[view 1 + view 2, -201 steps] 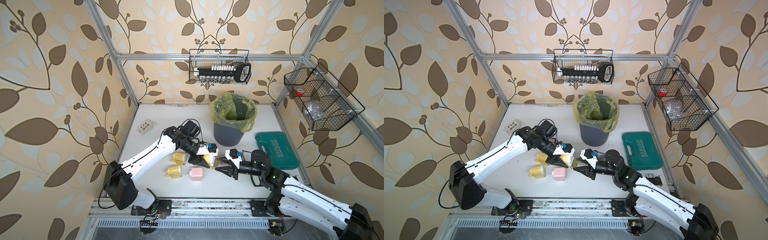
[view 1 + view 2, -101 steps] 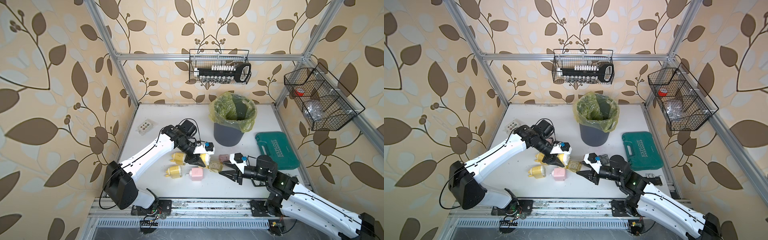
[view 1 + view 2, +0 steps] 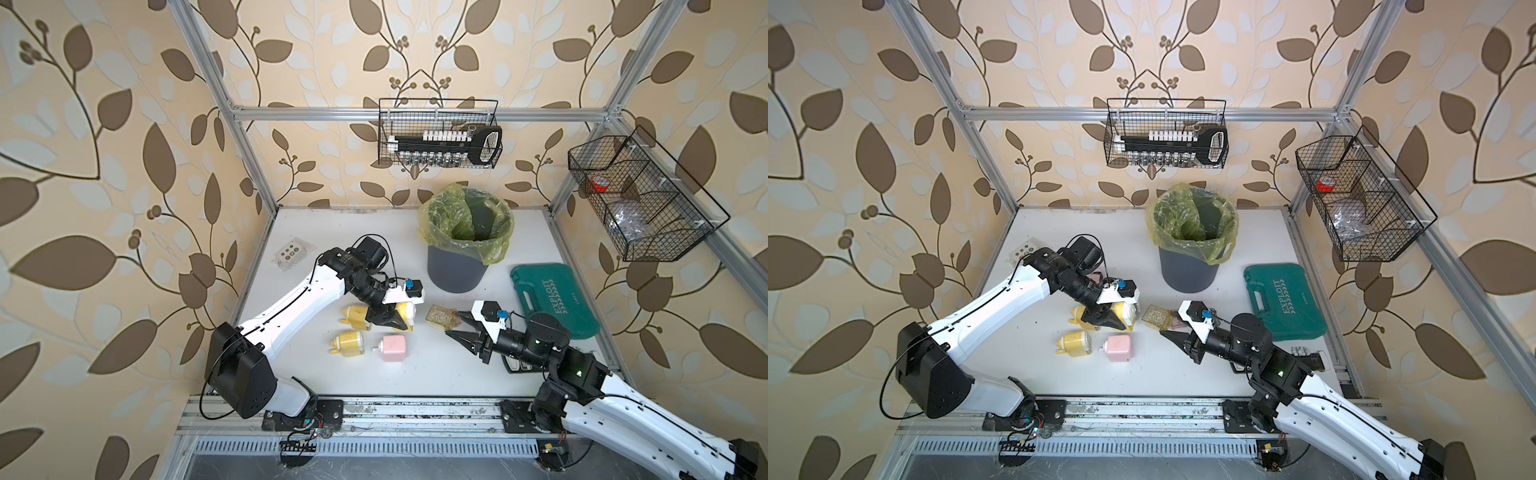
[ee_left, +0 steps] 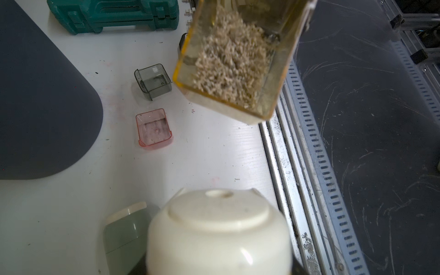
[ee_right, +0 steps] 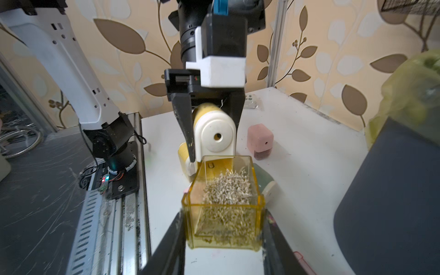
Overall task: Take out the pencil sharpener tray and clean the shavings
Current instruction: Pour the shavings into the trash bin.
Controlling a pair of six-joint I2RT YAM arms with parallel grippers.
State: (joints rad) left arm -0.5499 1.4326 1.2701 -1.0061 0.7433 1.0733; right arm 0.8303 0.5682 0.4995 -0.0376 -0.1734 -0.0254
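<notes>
In both top views my left gripper (image 3: 392, 322) (image 3: 1102, 321) is shut on a yellow and cream pencil sharpener (image 3: 405, 311) (image 5: 215, 135), held just above the table. The sharpener's cream front (image 4: 219, 233) fills the near part of the left wrist view. My right gripper (image 3: 454, 323) (image 5: 223, 214) is shut on the clear yellow tray (image 3: 441, 316) (image 3: 1157, 316) (image 5: 223, 207), gripping its two side walls. The tray is out of the sharpener, a short gap to its right. Beige shavings (image 5: 226, 190) (image 4: 231, 62) lie heaped inside it.
A dark bin (image 3: 461, 249) with a yellow-green liner stands behind the grippers. A green tool case (image 3: 552, 301) lies at the right. Two yellow sharpeners (image 3: 348, 343) and a pink one (image 3: 392, 348) sit front left. A grey tray (image 4: 153, 82), a pink tray (image 4: 153, 129) and a green sharpener (image 4: 126, 231) lie on the table.
The right gripper has drawn the tray out of the sharpener and back to the right. The left gripper has shifted left with the sharpener, opening a gap between them.
</notes>
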